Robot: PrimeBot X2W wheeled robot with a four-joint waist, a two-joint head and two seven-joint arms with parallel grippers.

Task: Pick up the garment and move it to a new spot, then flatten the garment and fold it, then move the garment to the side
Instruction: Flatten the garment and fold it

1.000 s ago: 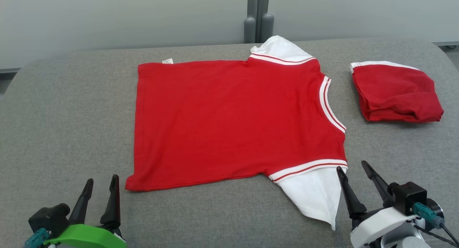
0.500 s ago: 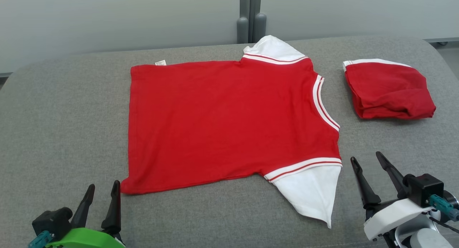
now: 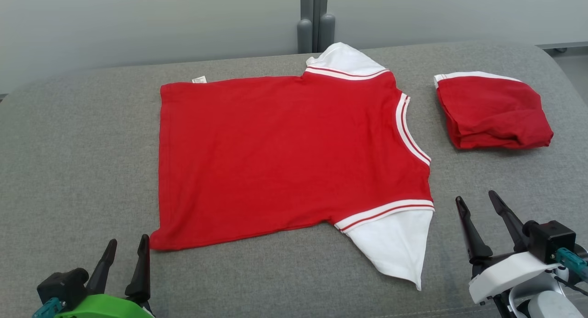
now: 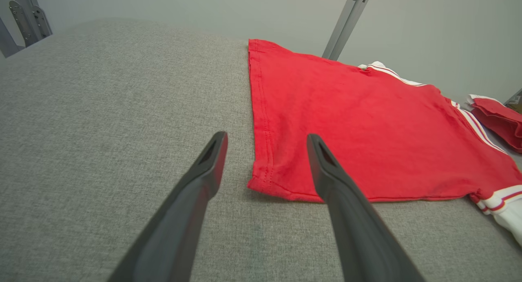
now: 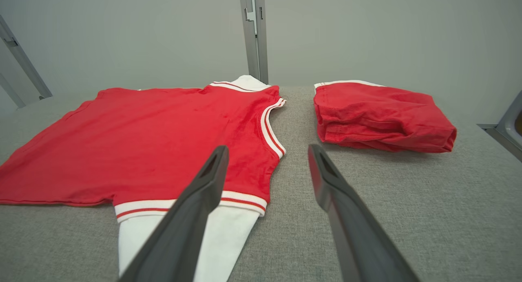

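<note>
The garment (image 3: 285, 152), a red shirt with white sleeves and striped trim, lies spread flat in the middle of the grey worktop (image 3: 78, 148), its neck opening toward the robot's right. The left hand (image 3: 129, 239) hovers near the shirt's near hem corner, fingers spread wide and holding nothing. The right hand (image 3: 475, 195) is just beside the near white sleeve (image 3: 395, 249), its fingers also wide apart and empty. A folded red bundle (image 3: 494, 111) rests apart at the far right.
</note>
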